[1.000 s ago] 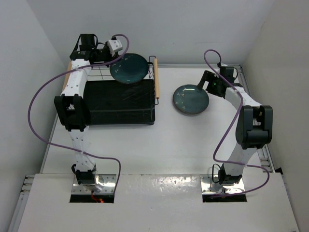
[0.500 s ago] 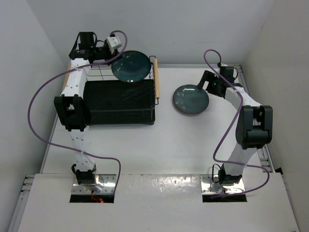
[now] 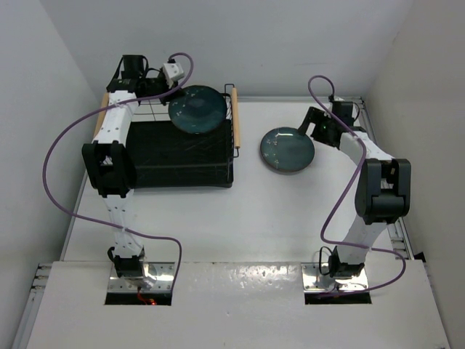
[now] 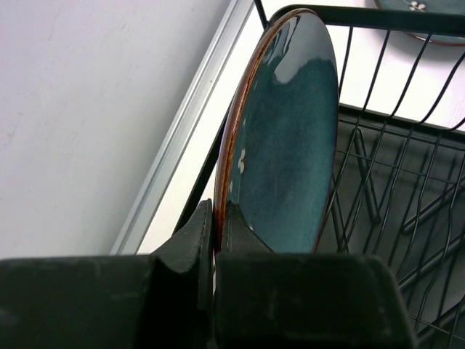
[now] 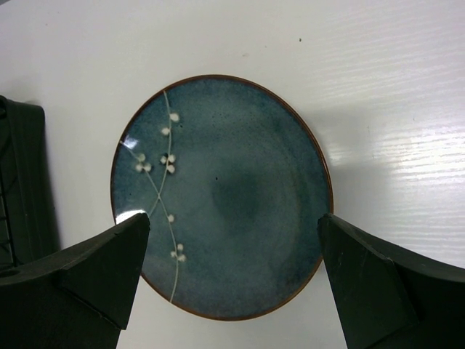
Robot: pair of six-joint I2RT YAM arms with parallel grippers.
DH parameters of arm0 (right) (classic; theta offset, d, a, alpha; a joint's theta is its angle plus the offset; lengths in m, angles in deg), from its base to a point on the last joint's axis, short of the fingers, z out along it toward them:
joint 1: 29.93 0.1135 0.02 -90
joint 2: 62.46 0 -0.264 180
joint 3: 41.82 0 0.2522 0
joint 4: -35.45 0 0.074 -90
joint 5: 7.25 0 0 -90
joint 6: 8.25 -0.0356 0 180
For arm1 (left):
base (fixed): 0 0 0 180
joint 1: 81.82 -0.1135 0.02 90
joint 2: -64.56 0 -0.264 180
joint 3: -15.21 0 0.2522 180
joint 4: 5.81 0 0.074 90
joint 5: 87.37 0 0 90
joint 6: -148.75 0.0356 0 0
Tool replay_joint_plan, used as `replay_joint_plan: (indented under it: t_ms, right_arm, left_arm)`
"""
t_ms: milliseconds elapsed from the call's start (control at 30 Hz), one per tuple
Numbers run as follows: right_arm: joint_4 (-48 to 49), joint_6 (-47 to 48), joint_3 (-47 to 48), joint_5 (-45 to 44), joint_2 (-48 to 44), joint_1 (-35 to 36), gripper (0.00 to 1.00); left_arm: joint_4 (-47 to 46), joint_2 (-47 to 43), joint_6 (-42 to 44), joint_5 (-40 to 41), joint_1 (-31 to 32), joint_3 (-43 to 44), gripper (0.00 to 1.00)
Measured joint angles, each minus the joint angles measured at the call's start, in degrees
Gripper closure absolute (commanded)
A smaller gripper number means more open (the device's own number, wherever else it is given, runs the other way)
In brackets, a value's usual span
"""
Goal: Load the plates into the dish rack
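Note:
My left gripper [image 3: 171,93] is shut on the rim of a dark teal plate [image 3: 197,110] and holds it on edge over the far right part of the black wire dish rack [image 3: 156,171]. In the left wrist view the plate [image 4: 290,138] stands upright between my fingers, just inside the rack's far wire wall [image 4: 378,18]. The second teal plate [image 3: 288,150] lies flat on the table right of the rack. My right gripper [image 3: 311,125] is open and hovers over that plate's far right edge; in the right wrist view the plate [image 5: 225,196] lies between the spread fingers.
The rack has two light wooden handles, one on the right [image 3: 235,126] and one on the left [image 3: 104,105]. White walls close in at the back and on both sides. Purple cables loop off both arms.
My left gripper has carried its plate slightly right and lower toward the rack's back right corner. The right arm and the flat plate have hardly moved.

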State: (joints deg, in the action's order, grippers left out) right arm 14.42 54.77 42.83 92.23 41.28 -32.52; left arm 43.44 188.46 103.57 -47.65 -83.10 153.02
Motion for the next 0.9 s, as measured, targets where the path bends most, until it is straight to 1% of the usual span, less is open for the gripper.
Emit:
replay_joint_plan:
  t_ms: [267, 300, 333, 367, 400, 500, 533, 633, 667, 767, 833, 900]
  right_arm:
    - [0.35, -0.02, -0.72, 0.0, 0.0, -0.33, 0.01]
    - [0.48, -0.02, -0.72, 0.0, 0.0, -0.33, 0.01]
    - [0.61, -0.02, -0.72, 0.0, 0.02, -0.33, 0.01]
    - [0.76, -0.02, -0.72, 0.0, 0.0, -0.33, 0.01]
    - [0.81, -0.02, -0.72, 0.0, 0.0, -0.35, 0.01]
    - [0.79, -0.02, -0.72, 0.0, 0.02, -0.35, 0.01]
    - [0.81, -0.02, -0.72, 0.0, 0.02, -0.35, 0.01]
    - [0.81, -0.02, -0.72, 0.0, 0.0, -0.35, 0.01]
    - [0.81, -0.02, -0.72, 0.0, 0.02, -0.35, 0.01]
    - [0.81, -0.02, -0.72, 0.0, 0.0, -0.35, 0.01]
    - [0.81, -0.02, -0.72, 0.02, 0.0, -0.35, 0.01]
    - [0.81, -0.02, -0.72, 0.04, 0.0, -0.35, 0.01]
  left_arm:
    - [-0.96, -1.29, 1.55, -0.28, 0.07, -2.49, 1.0]
    - [-1.01, -1.46, 1.88, -0.28, 0.04, -2.82, 0.98]
    - [-1.14, -1.62, 2.4, -0.35, 0.04, -3.26, 0.93]
    - [-1.16, -1.77, 2.97, -0.59, 0.04, -3.67, 0.91]
    - [-1.16, -1.79, 3.65, -0.96, 0.07, -4.02, 0.86]
    - [-0.79, -1.79, 5.42, -2.05, 0.07, -4.61, 0.8]
    - [-0.52, -1.88, 5.73, -2.19, 0.07, -4.63, 0.73]
    - [0.61, -2.1, 6.45, -2.43, 0.07, -4.68, 0.63]
    - [0.9, -2.14, 6.73, -2.27, 0.07, -4.68, 0.53]
    - [1.7, -2.21, 7.19, -1.95, 0.07, -4.76, 0.4]
    - [1.68, -2.21, 7.13, -1.7, 0.07, -4.87, 0.34]
    - [1.75, -2.21, 6.88, -1.38, 0.07, -4.96, 0.33]
